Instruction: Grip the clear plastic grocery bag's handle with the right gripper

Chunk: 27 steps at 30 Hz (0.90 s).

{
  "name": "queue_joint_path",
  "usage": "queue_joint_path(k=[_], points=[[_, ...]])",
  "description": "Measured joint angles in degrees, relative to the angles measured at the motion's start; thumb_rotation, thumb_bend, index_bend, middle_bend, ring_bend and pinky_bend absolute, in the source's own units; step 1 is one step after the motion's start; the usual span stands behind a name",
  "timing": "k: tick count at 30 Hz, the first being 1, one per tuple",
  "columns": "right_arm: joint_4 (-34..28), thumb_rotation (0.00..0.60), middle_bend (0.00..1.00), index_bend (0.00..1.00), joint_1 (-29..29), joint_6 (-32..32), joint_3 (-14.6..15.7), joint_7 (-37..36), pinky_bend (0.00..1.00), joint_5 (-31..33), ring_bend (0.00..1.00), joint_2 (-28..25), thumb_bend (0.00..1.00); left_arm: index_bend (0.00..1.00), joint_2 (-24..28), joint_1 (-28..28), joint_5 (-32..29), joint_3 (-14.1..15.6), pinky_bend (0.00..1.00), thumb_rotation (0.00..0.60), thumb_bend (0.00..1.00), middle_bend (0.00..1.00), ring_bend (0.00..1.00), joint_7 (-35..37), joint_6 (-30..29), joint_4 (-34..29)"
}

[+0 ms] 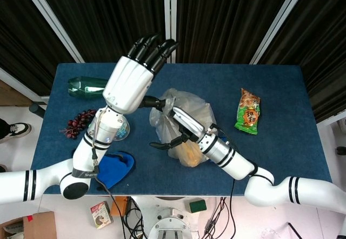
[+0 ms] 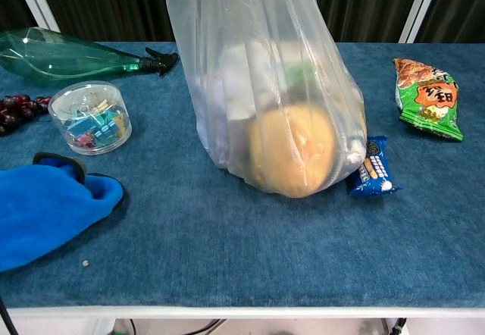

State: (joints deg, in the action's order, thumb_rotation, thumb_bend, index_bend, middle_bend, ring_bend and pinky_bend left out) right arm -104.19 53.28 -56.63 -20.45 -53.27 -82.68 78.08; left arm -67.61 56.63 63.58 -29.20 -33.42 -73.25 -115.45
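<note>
The clear plastic grocery bag (image 1: 190, 105) stands upright at the middle of the blue table, pulled tall, with a round orange item inside (image 2: 292, 149). Its top runs out of the chest view (image 2: 258, 54). My left hand (image 1: 128, 82) hovers above the bag's left side, fingers stretched upward, and its thumb reaches to the bag's handle (image 1: 160, 104) and appears to hold it up. My right hand (image 1: 175, 130) lies against the bag's upper left, below that handle. Its dark fingers (image 1: 161, 144) are curved and apart, pointing left past the bag, with nothing plainly between them.
A green bottle (image 2: 68, 54) lies at the back left, with grapes (image 1: 78, 121), a clear round box of clips (image 2: 89, 115) and a blue cloth (image 2: 45, 214) in front of it. A blue biscuit pack (image 2: 373, 168) touches the bag's right. A green snack packet (image 2: 426, 96) lies far right.
</note>
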Motion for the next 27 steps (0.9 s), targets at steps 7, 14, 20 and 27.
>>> queue_joint_path(k=[7,14,20,27], points=[[-0.12,0.6,0.18,0.13,0.7,1.34,-0.32,-0.51,0.08,1.12,0.05,0.45,0.22,0.06,0.7,0.92,-1.95,-0.63,0.14,0.415,0.0,0.14,0.05,-1.3,-0.02,-0.02],[-0.99,0.6,0.31,0.3,0.71,1.78,-0.93,-1.98,0.21,1.67,0.16,-0.16,0.28,0.06,2.17,2.05,-5.63,-1.63,0.14,0.418,0.0,0.15,0.05,-1.92,1.07,-0.76],[-2.46,0.6,0.44,0.45,0.6,3.22,-1.27,-3.6,0.47,2.78,0.29,-1.51,0.33,0.06,3.3,2.89,-9.91,-2.21,0.14,0.414,0.0,0.15,0.05,-1.58,2.19,-1.13],[-4.24,0.6,0.6,0.65,0.47,5.46,-1.55,-7.11,0.65,2.56,0.54,-4.21,0.35,0.06,4.6,3.22,-12.72,-2.03,0.14,0.415,0.0,0.15,0.05,-0.44,2.92,-0.03]])
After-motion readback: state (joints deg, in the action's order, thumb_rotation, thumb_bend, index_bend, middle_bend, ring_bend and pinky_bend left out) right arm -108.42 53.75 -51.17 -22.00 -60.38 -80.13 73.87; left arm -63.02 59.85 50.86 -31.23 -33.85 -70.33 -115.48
